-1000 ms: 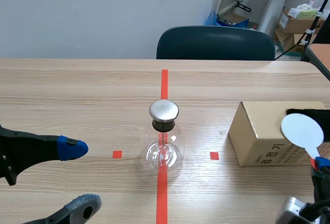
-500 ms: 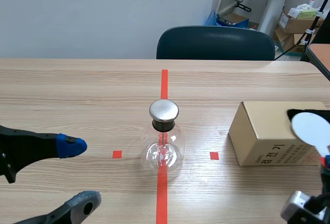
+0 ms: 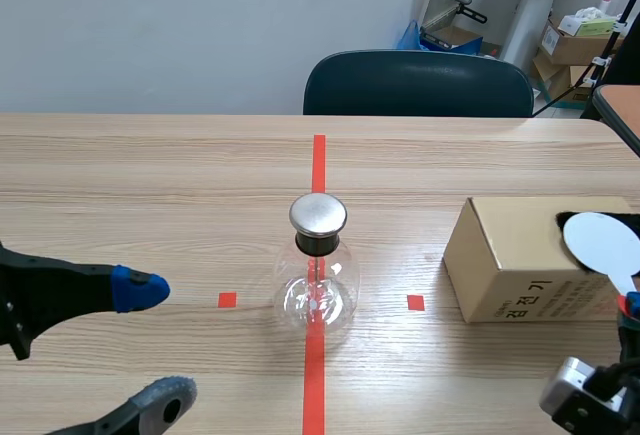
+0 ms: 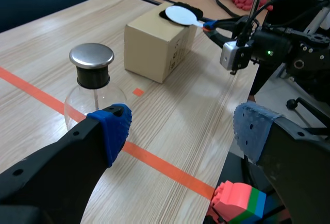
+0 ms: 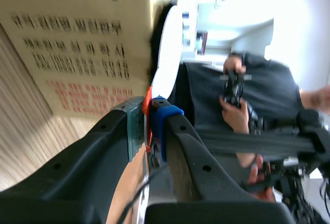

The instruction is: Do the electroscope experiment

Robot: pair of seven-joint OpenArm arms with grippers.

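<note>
The right gripper [image 5: 148,115] is clenched on the thin red stem of a white paddle [image 3: 603,243]. The paddle's long axis runs up and away from the fingertips, so its round flat head stands over the far top corner of the cardboard box [image 3: 500,255] just ahead of the gripper, where a dark cloth [image 3: 572,221] lies. Whether the head touches the cloth cannot be told. The glass flask [image 3: 318,290] stands upright on the tabletop, on the red tape line. It is well apart from this gripper, off to its left with the box between them. It is a clear round-bellied bottle with a black neck and a flat shiny metal cap [image 3: 318,214], and a thin rod hangs inside it. The left gripper [image 4: 180,126] is released, fingers spread wide and holding nothing. It is nearer the flask, which sits just ahead of its blue-padded finger. Since the right arm has the paddle, I judge the next move to be a sideways carry of its head to that cap.
</note>
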